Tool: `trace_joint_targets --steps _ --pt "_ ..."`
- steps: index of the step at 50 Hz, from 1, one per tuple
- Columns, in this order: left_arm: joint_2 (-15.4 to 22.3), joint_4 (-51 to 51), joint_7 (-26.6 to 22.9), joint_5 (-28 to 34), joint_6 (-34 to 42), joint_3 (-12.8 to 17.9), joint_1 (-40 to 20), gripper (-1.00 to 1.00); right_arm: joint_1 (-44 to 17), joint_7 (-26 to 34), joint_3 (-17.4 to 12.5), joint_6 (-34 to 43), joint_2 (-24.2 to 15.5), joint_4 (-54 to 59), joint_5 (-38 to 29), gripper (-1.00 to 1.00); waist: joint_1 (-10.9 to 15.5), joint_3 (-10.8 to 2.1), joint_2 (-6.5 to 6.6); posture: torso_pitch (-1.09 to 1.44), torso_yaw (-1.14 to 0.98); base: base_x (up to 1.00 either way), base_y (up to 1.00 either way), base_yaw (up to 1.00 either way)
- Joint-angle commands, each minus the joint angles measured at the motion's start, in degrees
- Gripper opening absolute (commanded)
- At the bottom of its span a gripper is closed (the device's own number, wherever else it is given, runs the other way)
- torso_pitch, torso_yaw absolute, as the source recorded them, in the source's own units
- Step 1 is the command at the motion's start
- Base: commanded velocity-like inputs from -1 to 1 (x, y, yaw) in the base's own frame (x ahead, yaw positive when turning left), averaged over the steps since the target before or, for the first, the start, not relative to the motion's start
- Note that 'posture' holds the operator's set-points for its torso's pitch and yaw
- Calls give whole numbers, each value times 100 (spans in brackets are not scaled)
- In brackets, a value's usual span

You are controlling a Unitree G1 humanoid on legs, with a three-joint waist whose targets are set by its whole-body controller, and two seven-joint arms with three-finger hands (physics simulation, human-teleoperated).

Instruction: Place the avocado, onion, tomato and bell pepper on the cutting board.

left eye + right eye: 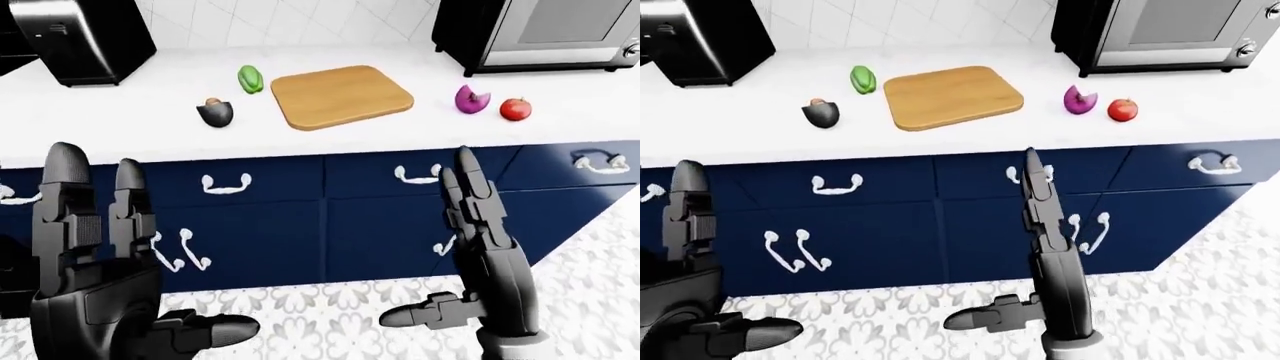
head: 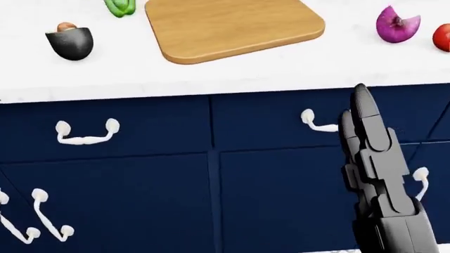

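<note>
A wooden cutting board [image 1: 341, 97] lies bare on the white counter [image 1: 560, 120]. Left of it sit a green bell pepper [image 1: 250, 79] and a dark halved avocado [image 1: 215, 112]. To the board's right are a purple cut onion [image 1: 470, 99] and a red tomato [image 1: 515, 109]. My left hand [image 1: 100, 262] and right hand [image 1: 470, 247] are both open with fingers pointing up, held low before the navy cabinet doors, well below the counter and holding nothing. The head view shows only the right hand [image 2: 373, 174].
A black appliance [image 1: 85, 37] stands at the counter's top left and a microwave [image 1: 545, 34] at the top right. Navy drawers and doors with white handles [image 1: 225, 182] run beneath the counter. Patterned floor tile [image 1: 330, 315] lies below.
</note>
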Motion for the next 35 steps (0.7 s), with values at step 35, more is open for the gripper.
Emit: trace_joint_targets --steps 35 --pt "5 -309 -63 -8 -202 -102 14 100 -21 -44 -78 -203 -8 -322 75 100 95 -180 -127 0 0 19 0 0"
